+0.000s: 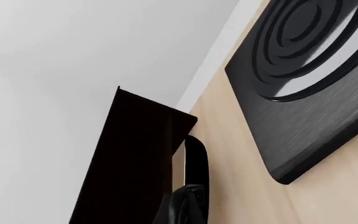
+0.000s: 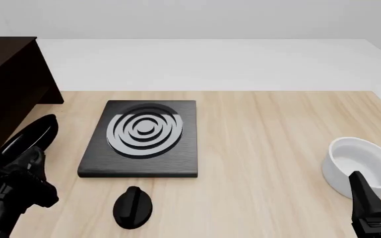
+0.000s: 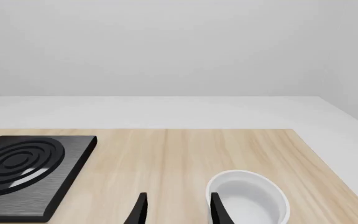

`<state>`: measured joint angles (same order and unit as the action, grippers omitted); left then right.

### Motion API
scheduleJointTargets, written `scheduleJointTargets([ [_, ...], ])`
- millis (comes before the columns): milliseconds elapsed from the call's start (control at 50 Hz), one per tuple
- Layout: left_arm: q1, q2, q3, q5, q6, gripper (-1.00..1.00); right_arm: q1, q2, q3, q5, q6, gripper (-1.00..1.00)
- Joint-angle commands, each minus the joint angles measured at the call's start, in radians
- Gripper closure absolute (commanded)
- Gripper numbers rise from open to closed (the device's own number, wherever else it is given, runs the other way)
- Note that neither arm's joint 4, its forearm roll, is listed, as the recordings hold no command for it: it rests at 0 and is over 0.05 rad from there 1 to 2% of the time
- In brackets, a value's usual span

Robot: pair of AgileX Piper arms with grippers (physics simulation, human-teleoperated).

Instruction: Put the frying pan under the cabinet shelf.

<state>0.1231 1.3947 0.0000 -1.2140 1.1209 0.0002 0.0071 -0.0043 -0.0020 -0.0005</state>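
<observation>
Nearest me, my left gripper seems clenched on the frying pan, though its tips are hidden. That pan is stiff, glossy and likely slippery, tilted beside the cabinet. My right gripper hangs released by the bowl.

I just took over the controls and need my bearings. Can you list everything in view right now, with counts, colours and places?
Frying pan: one, glossy black, tilted at the table's left edge beside the cabinet, at the left gripper.
Cabinet: one, very dark brown, far left.
Stove plate: one, black with grey rings, flat on the table left of centre.
Knob: one, black, near side of the stove plate.
Bowl: one, white, right side of the table.
Table: one, light wood.
Left gripper: black, low left, at the pan; its grip is hard to make out.
Right gripper: black, open, next to the bowl.
</observation>
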Motion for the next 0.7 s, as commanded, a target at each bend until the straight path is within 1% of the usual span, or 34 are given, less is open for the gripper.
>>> scheduleJointTargets([
  [20,0.023,0.007,0.000,-0.006,-0.020,1.00,0.000,0.000,0.000,0.000,0.000,-1.00],
  [320,0.035,0.015,0.000,-0.006,-0.040,1.00,0.000,0.000,0.000,0.000,0.000,-1.00],
  [560,0.061,0.024,0.000,-0.006,-0.060,1.00,0.000,0.000,0.000,0.000,0.000,-1.00],
  [700,0.086,0.019,0.000,-0.006,-0.057,1.00,0.000,0.000,0.000,0.000,0.000,-1.00],
])
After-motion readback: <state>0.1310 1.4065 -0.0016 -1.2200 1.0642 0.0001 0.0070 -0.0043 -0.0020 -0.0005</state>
